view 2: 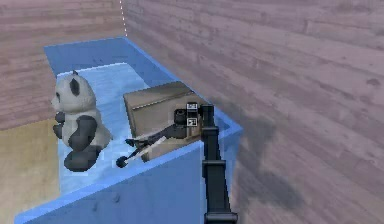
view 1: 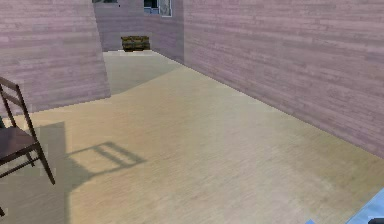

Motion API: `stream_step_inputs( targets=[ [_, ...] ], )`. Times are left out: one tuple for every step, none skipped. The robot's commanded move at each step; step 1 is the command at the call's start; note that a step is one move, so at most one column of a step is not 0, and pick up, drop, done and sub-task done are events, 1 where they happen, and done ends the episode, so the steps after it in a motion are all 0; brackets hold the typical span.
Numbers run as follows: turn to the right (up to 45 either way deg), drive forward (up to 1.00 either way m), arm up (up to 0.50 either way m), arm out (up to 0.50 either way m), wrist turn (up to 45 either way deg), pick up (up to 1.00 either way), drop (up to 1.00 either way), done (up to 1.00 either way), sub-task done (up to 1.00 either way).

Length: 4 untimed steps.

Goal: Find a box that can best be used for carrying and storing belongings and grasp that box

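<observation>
One cardboard box (view 2: 155,108) on the blue bed (view 2: 95,50), my tool (view 2: 130,152) at it: grasp step. Can't tell if it holds anything. Next: verify grip, lift.

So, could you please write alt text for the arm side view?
The arm extends with its gripper at a brown cardboard box lying on a blue bed, with a toy panda sitting left of the box. Plank walls stand behind.
</observation>
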Motion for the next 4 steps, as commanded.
stream_step_inputs(
  targets=[
    [0.0, 0.0, 0.0, 0.0, 36.0, 0.0, 0.0, 0.0, 0.0],
    [0.0, 0.0, 0.0, 0.0, 0.0, 1.0, 0.0, 0.0, 0.0],
    [0.0, 0.0, 0.1, 0.0, 0.0, 0.0, 0.0, 0.0, 0.0],
    [0.0, 0.0, 0.0, 0.0, 0.0, 0.0, 0.0, 1.0, 0.0]
  ],
)
